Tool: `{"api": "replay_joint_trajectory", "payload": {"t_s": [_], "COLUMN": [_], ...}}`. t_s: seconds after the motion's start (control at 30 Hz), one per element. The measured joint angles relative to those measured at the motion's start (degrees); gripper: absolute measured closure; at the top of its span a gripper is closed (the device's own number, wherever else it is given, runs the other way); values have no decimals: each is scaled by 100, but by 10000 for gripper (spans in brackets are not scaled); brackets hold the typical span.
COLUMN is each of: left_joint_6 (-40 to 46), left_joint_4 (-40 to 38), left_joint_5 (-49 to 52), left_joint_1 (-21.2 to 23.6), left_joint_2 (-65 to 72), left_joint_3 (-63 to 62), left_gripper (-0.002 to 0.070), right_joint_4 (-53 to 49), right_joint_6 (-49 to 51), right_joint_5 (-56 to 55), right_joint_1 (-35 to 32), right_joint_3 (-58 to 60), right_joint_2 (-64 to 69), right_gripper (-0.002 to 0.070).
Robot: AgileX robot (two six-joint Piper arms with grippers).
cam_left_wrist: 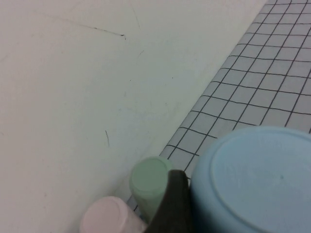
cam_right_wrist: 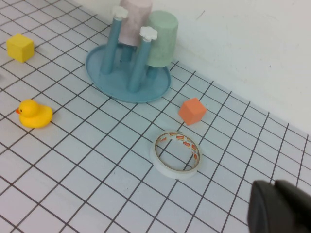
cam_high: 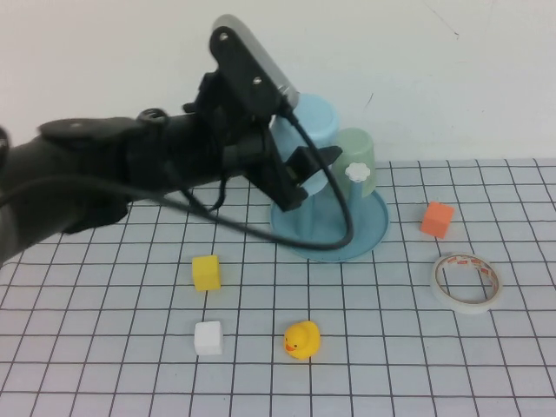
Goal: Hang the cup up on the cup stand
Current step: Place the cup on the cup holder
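My left hand [cam_high: 300,178] is up over the stand [cam_high: 369,233], at its near-left part, and it is open at the cup [cam_high: 308,117]. The cup is upside down, its flat base up and filling much of my left wrist view [cam_left_wrist: 257,182], with one dark finger [cam_left_wrist: 170,208] lying against its side. Just beside the cup stands a mint cup [cam_high: 358,161] inverted on a peg, and a white flower knob [cam_high: 356,172] shows in front of it. A pink cup [cam_left_wrist: 107,216] sits next to the mint one on the stand. My right hand [cam_right_wrist: 279,208] hangs high over the desk [cam_high: 104,347], well to the right; I cannot tell if it is open. Near it lies a tape roll [cam_right_wrist: 176,154], then an orange block [cam_right_wrist: 192,110]. Further left are a duck [cam_high: 301,340], a white block [cam_high: 208,337] and a yellow block [cam_high: 206,272]
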Motion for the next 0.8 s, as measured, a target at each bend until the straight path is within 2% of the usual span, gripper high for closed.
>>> {"api": "replay_joint_trajectory", "payload": {"t_s": [0.27,0.47,0.8], "left_joint_6": [3,-351,-524], "left_joint_4": [-25,-36,-46], "left_joint_5": [-244,-711,-765], "left_joint_1": [0,0,0], "left_joint_2": [876,1493,2335], "left_joint_3": [-910,-1440,-2187], "left_gripper": [97,97,97], "right_joint_4": [0,0,0], "right_joint_6": [5,14,14], "right_joint_5": [55,55,55], "right_joint_1": [0,0,0], "right_joint_3": [0,0,0], "right_joint_2": [0,0,0], "right_gripper": [678,678,678]}}
